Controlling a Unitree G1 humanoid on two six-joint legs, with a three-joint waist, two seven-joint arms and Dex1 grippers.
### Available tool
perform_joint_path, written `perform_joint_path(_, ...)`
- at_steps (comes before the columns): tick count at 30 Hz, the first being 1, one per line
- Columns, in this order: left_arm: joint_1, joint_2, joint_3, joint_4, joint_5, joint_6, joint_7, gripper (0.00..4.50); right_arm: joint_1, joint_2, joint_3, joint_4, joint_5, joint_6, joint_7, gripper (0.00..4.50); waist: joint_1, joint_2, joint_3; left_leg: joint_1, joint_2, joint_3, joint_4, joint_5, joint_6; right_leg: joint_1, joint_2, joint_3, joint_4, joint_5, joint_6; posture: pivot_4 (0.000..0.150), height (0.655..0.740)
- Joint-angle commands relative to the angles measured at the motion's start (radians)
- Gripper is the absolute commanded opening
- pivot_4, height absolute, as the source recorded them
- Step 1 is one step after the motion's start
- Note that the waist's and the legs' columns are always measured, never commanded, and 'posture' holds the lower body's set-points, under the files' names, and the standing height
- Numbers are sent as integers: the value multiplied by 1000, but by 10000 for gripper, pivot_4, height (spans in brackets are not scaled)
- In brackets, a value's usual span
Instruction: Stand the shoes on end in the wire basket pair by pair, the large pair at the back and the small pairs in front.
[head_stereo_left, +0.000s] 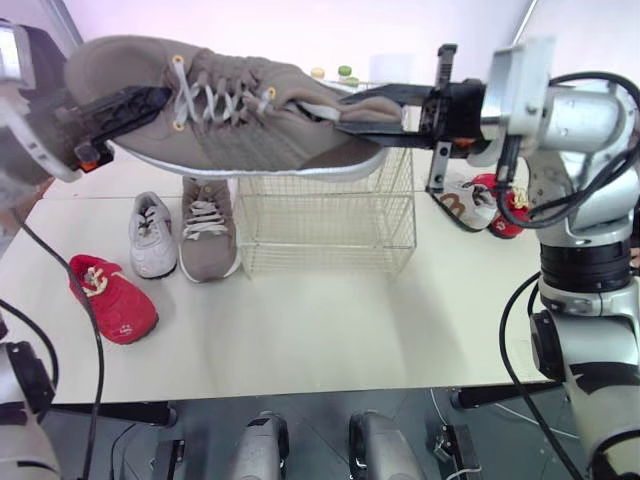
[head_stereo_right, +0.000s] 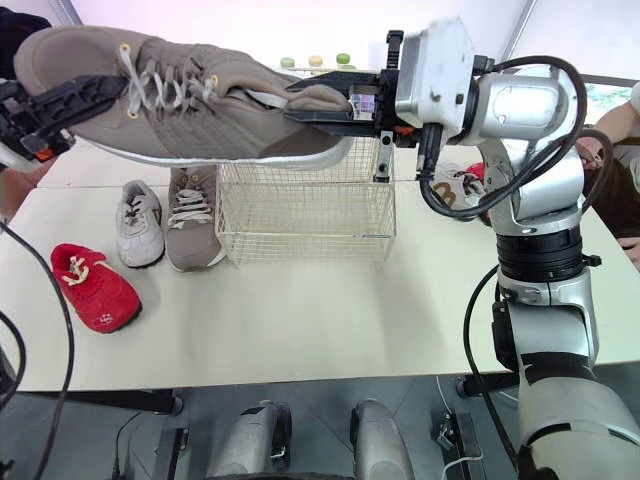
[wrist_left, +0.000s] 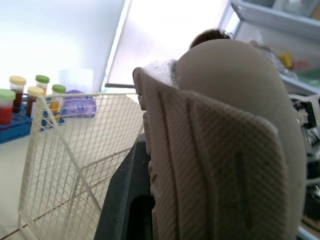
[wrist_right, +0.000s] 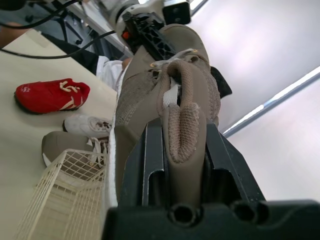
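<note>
The taupe shoe (head_stereo_left: 230, 110) hangs in the air above the basket (head_stereo_left: 330, 215), lying level, with grey laces up and the white sole edge down. The left gripper (head_stereo_left: 150, 105) is clamped on its toe and the right gripper (head_stereo_left: 342, 114) on its heel. Its partner (head_stereo_left: 206, 228) lies on the counter (head_stereo_left: 300, 320) left of the basket, beside a white shoe (head_stereo_left: 152, 235) and near a red shoe (head_stereo_left: 112, 298). The left wrist view shows the ribbed sole, and the right wrist view shows the heel collar pinched between the fingers.

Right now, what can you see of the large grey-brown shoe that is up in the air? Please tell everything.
The large shoe is a taupe, suede-looking sneaker with a mesh side panel, pale laces, yellow eyelets and a white sole edge. It hangs roughly level above the wire basket, sole down. The left hand clamps its toe, the right hand its heel.
</note>
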Motion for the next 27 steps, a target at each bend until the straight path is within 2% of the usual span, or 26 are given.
perform_joint_path(1,-20,-68,133,-45,-122,-18,133,7083,45,6,-160,40,130,187,-158,26261,2,-2,-1,0,0,-1,0,0,0,1,0,0,0,0,0,1500,7400)
perform_joint_path(4,2,-139,188,-90,-169,-51,232,7083,95,64,-259,51,223,275,-306,41326,0,-4,-1,0,0,-1,1,0,0,1,0,0,0,0,0,1500,7400)
perform_joint_path(5,10,-175,199,-116,-178,-75,268,7083,117,97,-294,37,278,320,-363,44539,-1,-4,-1,0,0,-1,1,0,0,2,-1,0,-1,0,0,1500,7400)
perform_joint_path(7,12,-270,203,-179,-137,-174,348,7083,186,192,-332,-8,385,406,-475,44539,0,-4,-1,0,0,-1,1,0,0,1,-1,0,0,1,1,1500,7400)
perform_joint_path(9,-8,-360,215,-215,-125,-272,415,7083,237,275,-324,-39,398,417,-550,44539,-1,-4,-1,1,0,-1,1,0,0,2,-1,0,1,2,2,1500,7400)
perform_joint_path(12,-19,-470,181,-254,-82,-393,441,7083,244,425,-311,-68,454,421,-660,44539,-6,-3,0,2,0,-1,1,0,-1,2,0,0,1,3,1,1500,7400)
perform_joint_path(15,-16,-533,128,-254,-36,-459,431,7083,200,546,-271,-67,478,406,-709,44539,-6,-3,0,1,0,0,1,1,-1,1,0,0,1,4,2,1500,7400)
perform_joint_path(20,-12,-605,74,-262,-36,-498,435,7083,145,622,-210,-3,435,349,-685,44539,2,-4,-1,0,0,-1,1,1,-1,2,1,0,0,4,2,1500,7400)
perform_joint_path(27,35,-667,11,-295,-25,-506,473,7083,54,649,-177,127,375,234,-605,44539,-2,-4,-1,0,-1,-2,1,0,0,2,1,-1,-2,4,3,1500,7400)
